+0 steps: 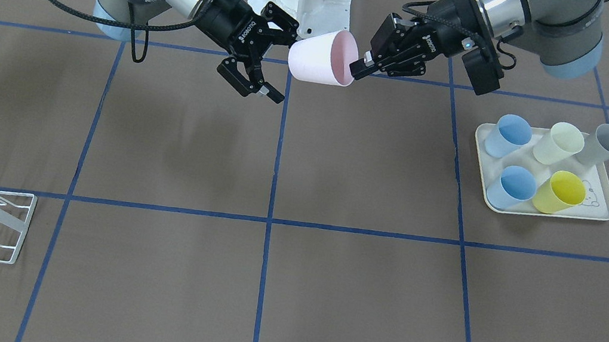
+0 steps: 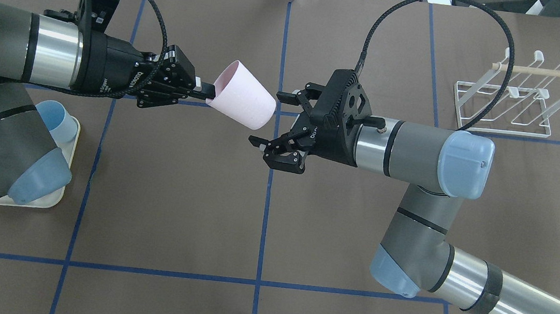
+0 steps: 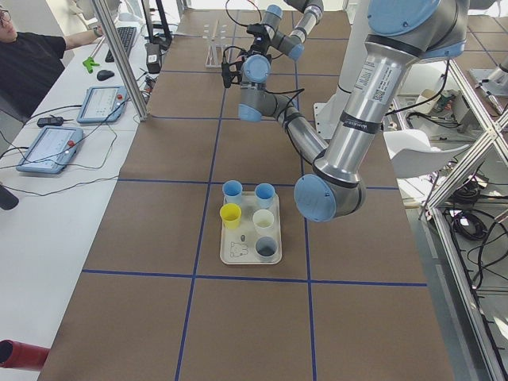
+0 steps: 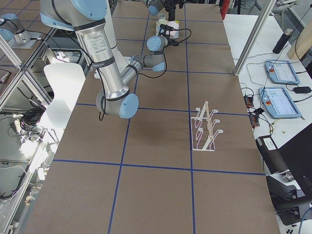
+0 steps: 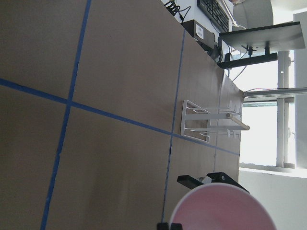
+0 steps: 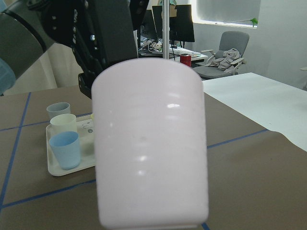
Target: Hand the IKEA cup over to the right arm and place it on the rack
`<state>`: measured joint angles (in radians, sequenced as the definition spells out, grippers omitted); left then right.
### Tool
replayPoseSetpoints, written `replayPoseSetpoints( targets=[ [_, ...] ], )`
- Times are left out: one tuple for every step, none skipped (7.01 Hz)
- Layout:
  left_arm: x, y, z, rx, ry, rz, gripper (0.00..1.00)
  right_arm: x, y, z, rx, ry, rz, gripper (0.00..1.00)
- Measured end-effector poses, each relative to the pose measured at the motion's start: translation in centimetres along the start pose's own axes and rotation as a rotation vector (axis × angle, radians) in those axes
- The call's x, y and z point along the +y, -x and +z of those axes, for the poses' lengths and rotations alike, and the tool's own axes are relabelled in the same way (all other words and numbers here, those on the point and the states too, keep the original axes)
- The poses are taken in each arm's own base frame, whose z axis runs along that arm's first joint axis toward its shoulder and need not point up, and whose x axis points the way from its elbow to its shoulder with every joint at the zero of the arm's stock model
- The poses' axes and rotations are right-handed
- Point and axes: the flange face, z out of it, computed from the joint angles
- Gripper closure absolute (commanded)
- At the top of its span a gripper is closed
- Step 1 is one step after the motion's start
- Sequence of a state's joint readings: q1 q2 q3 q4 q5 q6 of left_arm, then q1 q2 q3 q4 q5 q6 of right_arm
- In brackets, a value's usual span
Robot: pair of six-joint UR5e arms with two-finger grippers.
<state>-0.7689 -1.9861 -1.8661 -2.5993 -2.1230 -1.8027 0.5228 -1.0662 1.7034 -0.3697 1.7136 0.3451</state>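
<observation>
Brown table (image 2: pixel 177 193), blue tape grid (image 2: pixel 264 228) — left gripper (image 2: pixel 203 92) pinches pink cup (image 2: pixel 241 101) by its rim; right gripper (image 2: pixel 268 119) gapes wide beside its base.

The pink cup (image 2: pixel 245 94) in the left pincer (image 2: pixel 204 92) is smooth plastic with a soft sheen (small highlights on its wall). Under it the table (image 2: pixel 177 193) is matt brown. Beyond the right pincer (image 2: pixel 267 120), the rack (image 2: pixel 501 131) is white-coated wire with a bare wooden rod (image 2: pixel 549 72).

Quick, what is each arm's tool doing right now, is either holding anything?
Left tool: closed on the rim of the pink cup.
Right tool: open, holding nothing, near the cup's base.
</observation>
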Motion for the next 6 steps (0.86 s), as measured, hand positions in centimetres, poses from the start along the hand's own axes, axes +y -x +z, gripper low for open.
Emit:
replayPoseSetpoints(
  targets=[
    [0.3,0.2,0.3,-0.003,0.006,-0.001,1.0,0.0,0.2,0.1,-0.003,-0.001,0.001,0.01],
    [0.6,0.4,0.6,-0.006,0.013,0.001,1.0,-0.1,0.2,0.1,-0.004,-0.002,0.001,0.01],
    [1.0,0.6,0.9,-0.008,0.022,0.004,1.0,-0.1,0.3,0.2,-0.005,-0.002,0.001,0.01],
    [1.3,0.8,1.2,-0.011,0.028,0.006,1.0,-0.1,0.3,0.2,-0.006,-0.002,0.001,0.01],
    [1.3,0.9,1.4,-0.014,0.03,0.008,1.0,-0.2,0.4,0.2,-0.007,-0.003,0.001,0.01],
    [1.3,0.9,1.5,-0.015,0.031,0.009,1.0,-0.2,0.5,0.2,-0.008,-0.004,0.001,0.01]
  ],
)
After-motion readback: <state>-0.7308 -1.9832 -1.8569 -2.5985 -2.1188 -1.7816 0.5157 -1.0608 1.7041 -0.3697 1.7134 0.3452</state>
